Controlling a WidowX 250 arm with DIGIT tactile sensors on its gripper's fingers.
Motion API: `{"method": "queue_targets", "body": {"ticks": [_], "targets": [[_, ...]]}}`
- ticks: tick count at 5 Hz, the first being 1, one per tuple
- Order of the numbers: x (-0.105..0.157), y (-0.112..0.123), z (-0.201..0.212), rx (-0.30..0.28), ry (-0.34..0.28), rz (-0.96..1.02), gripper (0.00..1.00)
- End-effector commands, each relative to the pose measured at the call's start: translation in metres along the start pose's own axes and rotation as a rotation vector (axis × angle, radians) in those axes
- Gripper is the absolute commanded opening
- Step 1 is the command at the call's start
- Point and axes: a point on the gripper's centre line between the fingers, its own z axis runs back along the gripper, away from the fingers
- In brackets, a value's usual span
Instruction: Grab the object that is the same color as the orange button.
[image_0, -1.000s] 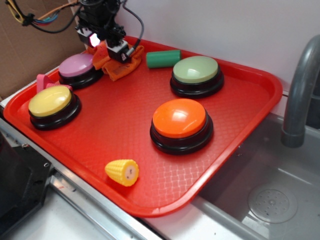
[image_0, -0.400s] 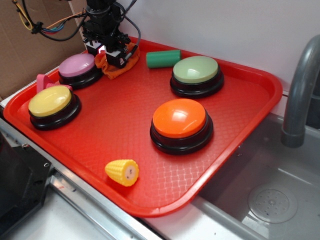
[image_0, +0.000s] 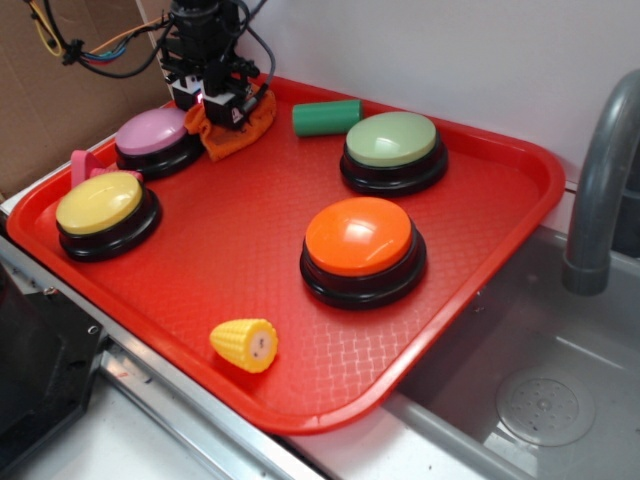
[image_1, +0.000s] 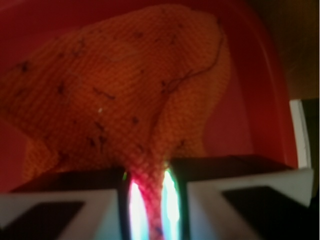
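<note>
Pinching orange cloth (image_1: 125, 100) — gripper (image_1: 150, 200) at tray (image_0: 520, 170) back edge.

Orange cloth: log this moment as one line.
gripper: shut on orange cloth | place: tray back corner, beside pink button | orange button: untouched

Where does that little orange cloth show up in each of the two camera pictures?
Exterior: the orange cloth sits at the tray's far left, beside the pink button, under the gripper.
Wrist: it fills most of the picture, a fold pinched between the fingers.
Shared landmark: the red tray.
</note>
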Motion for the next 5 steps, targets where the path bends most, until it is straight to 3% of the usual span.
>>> {"method": "queue_targets", "body": {"ticks": [1, 3, 4, 5], "targets": [[-0.012, -0.015, 0.080, -0.125, -0.067, -0.128, 0.00], [-0.065, -0.051, 0.103, -0.202, -0.089, -0.276, 0.00], [-0.080, -0.061, 0.106, -0.194, -0.118, -0.275, 0.00], [-0.086, -0.054, 0.111, -0.170, -0.116, -0.344, 0.00]]}}
